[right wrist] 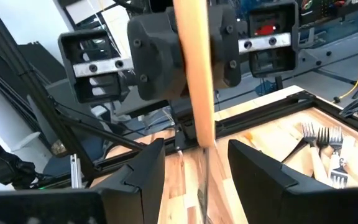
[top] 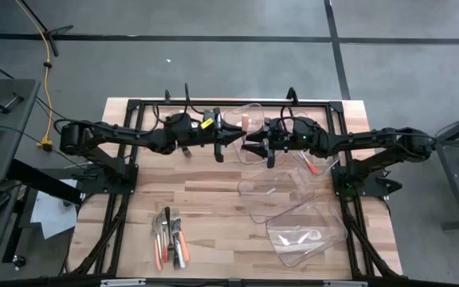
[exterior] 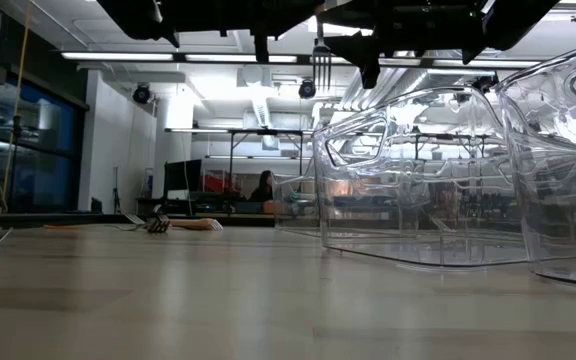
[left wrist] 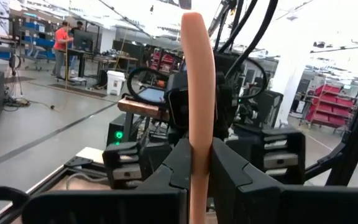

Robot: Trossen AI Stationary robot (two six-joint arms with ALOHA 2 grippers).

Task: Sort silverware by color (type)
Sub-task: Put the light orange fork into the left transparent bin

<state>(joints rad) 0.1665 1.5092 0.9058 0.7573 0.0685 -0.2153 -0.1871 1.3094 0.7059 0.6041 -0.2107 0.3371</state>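
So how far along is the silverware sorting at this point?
A few pieces already lie in the clear bins. In hand: the left claw is shut on an orange-handled utensil, facing the open right claw. Left: a pile of silverware on the table.

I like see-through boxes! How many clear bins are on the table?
4: the far bin under the grippers, the bin under the right arm, the middle bin, the near bin by the table's right corner. None looks hidden.

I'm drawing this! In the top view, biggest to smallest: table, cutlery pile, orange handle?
1. wooden table
2. cutlery pile
3. orange handle, smallest even though it is held up nearer the camera
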